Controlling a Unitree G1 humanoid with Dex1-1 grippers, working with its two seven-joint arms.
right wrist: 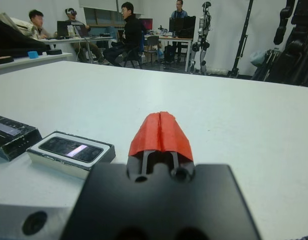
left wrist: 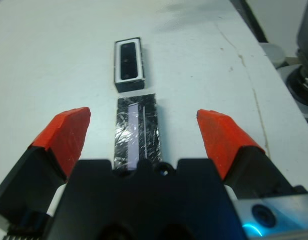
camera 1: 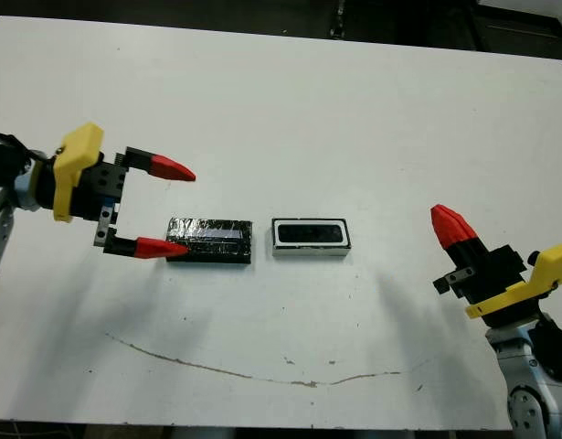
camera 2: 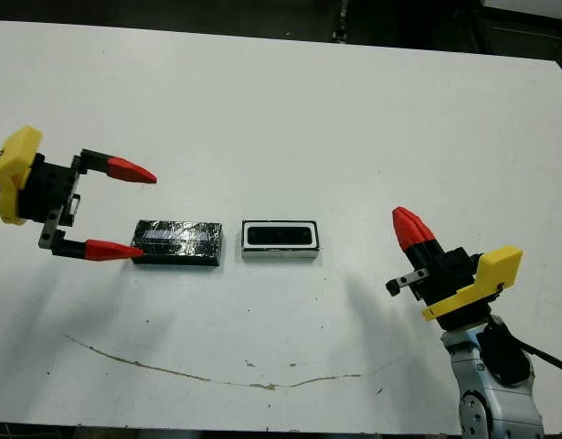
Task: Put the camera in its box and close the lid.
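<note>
Nearest the head camera, low at the right, the right gripper sits with its two red tips pressed together, clenched on nothing, well apart from the box. That box rests mid-surface with the camera already lying dark inside its white rim. Just beside it, on the robot's left, lies the lid, glossy black with a pale stripe. The left gripper is spread wide at the lid's outer short end, its lower tip above the table and clear of the lid.

Left wrist view: both red fingers stand far apart, and the lid runs lengthwise between them toward the box beyond. So the step in hand looks like picking up the lid. A good grasp would straddle the long edges near the middle, come down level, and squeeze gently, since the shiny wrap may slip.

Right wrist view: the shut tips point past the box, camera inside, lid behind it. This arm might steady the box while the lid goes on.
</note>
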